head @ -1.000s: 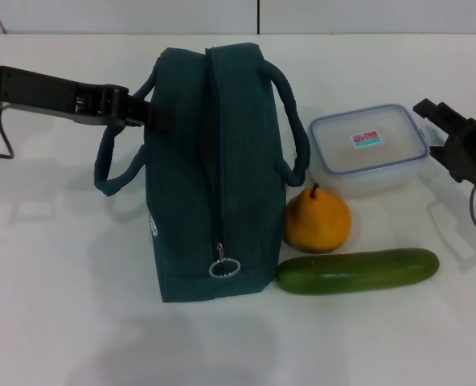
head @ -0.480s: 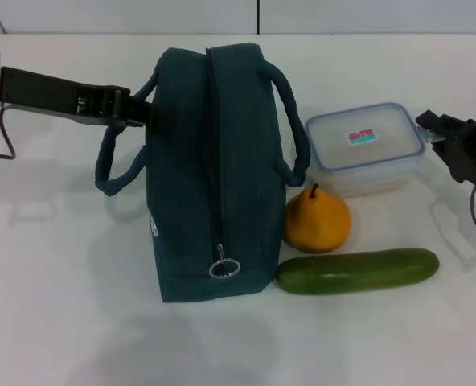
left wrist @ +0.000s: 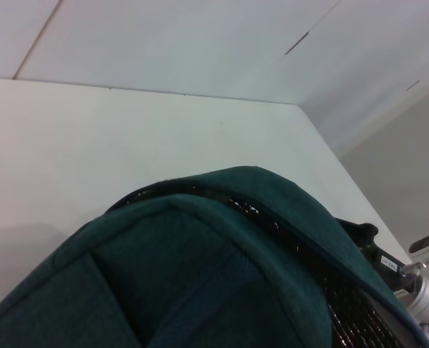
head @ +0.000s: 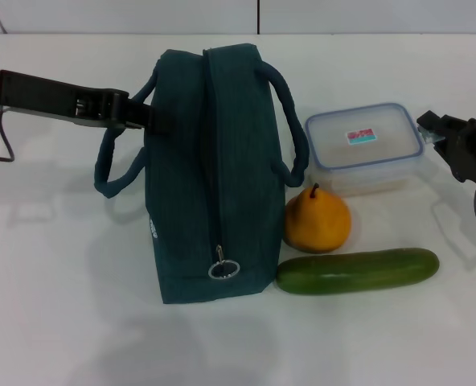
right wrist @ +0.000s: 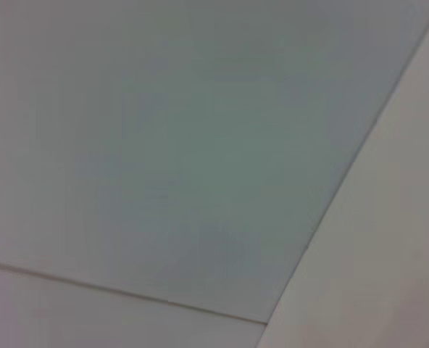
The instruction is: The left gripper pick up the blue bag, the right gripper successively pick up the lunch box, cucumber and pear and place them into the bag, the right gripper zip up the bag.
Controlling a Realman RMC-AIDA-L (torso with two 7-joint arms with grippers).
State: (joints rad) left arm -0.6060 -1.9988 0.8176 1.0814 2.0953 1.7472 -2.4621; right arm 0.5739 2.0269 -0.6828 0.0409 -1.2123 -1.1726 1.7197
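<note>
A white table point(head: 77, 322) runs back to a pale wall, and the blue bag point(head: 210, 169) stands upright near its middle, unzipped along the top with the metal ring pull point(head: 223, 268) hanging at the near end. The bag has 2 padded loop handles, 1 drooping on each side. The left gripper point(head: 145, 117) reaches in from the bag's left side and meets the far part of that side, next to the left handle; whether its fingers are together or apart cannot be told, since the tips are lost against the dark fabric. The left wrist view shows the bag's teal cloth close up, with the table and walls beyond. To the right of the bag, behind the other food, sits the lunch box point(head: 364, 148), lid on, with a small red-and-teal label. The pear point(head: 318, 219) stands upright just beside the bag's right wall, in front of the box. The cucumber point(head: 357, 270) lies crosswise in front of the pear, 1 end almost at the bag's near corner. The right gripper point(head: 432, 127) is at the lunch box's edge on the side away from the bag; its fingers have just closed on it.
</note>
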